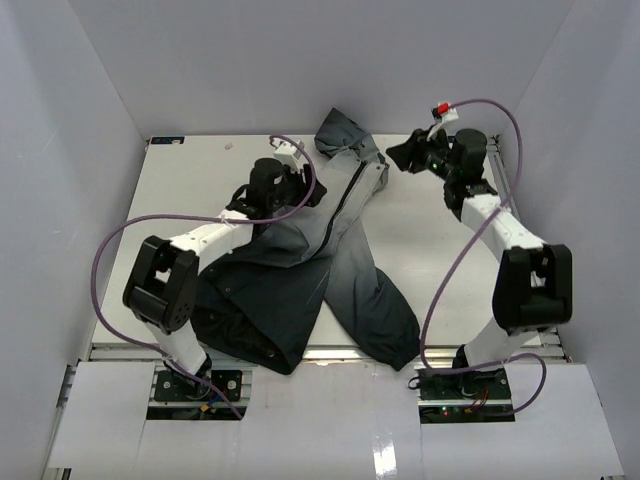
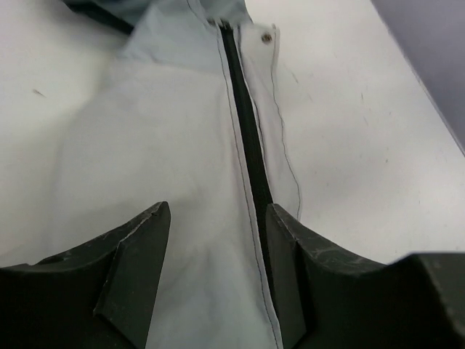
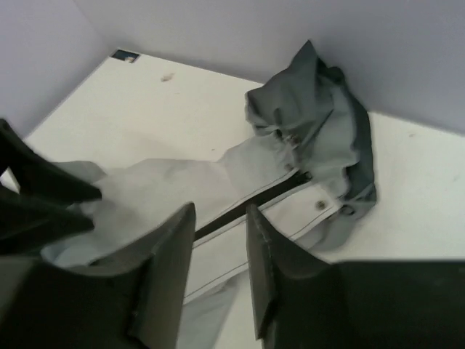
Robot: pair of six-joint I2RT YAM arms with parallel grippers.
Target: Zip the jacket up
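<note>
The jacket (image 1: 300, 270) lies spread across the middle of the table, its bunched collar (image 1: 345, 135) at the far end and its dark lower part near the front edge. Its black zipper (image 1: 345, 205) runs down the pale grey front. My left gripper (image 1: 305, 180) is open, well above the front panel; the zipper (image 2: 247, 131) passes just inside the right finger (image 2: 290, 269). My right gripper (image 1: 405, 155) is open and empty, above the table to the right of the collar. From it I see the zipper (image 3: 247, 207) and collar (image 3: 320, 109) below.
White walls close the table (image 1: 450, 250) in on the left, back and right. Purple cables loop out from both arms. A small dark marker (image 1: 165, 141) sits at the back left corner. A snap button (image 2: 267, 36) is beside the zipper's top.
</note>
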